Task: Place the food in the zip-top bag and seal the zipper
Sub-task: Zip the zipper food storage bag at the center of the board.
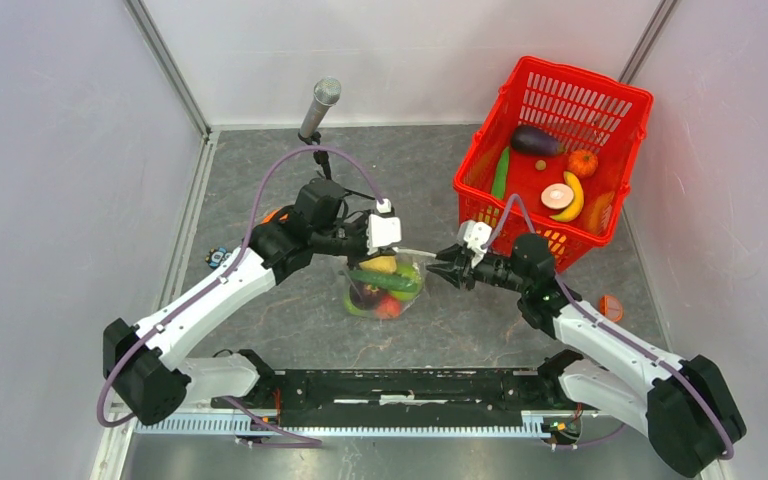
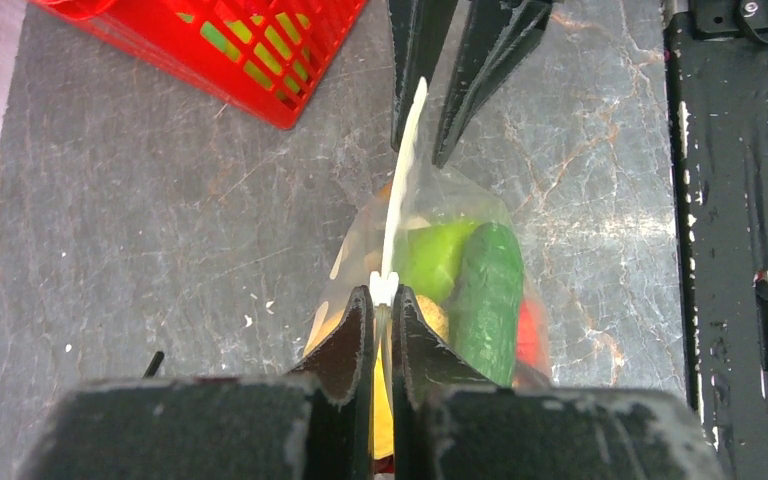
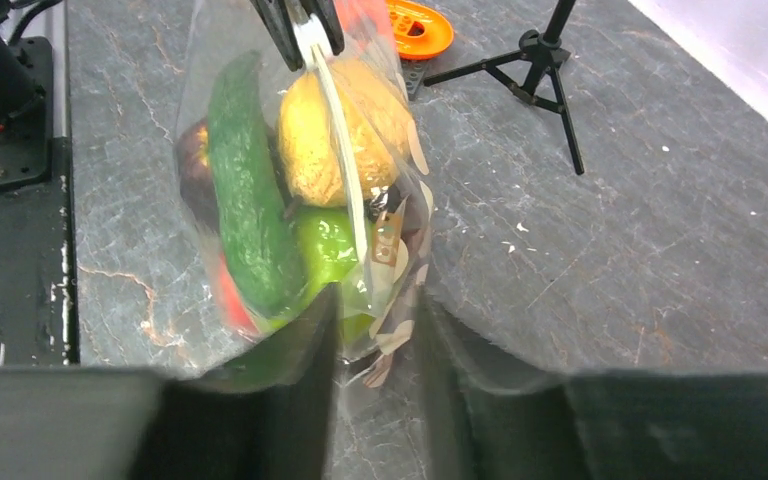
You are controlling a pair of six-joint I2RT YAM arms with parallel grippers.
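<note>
On the grey counter (image 1: 290, 320), left of the red basket (image 1: 585, 72), the bag (image 1: 412, 264) stands upright with food (image 1: 385, 281) packed inside. The left claw (image 2: 383, 297) is clamped on one end of the zipper (image 2: 401, 180). The right claw (image 3: 378, 305) stands apart, the zipper's other end between its fingers (image 3: 295, 345).

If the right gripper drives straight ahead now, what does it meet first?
The zip-top bag: its zipper lies dead ahead of the open right gripper, apparently between the fingertips in the left wrist view. The left gripper, shut on the zipper, comes only further along.
</note>
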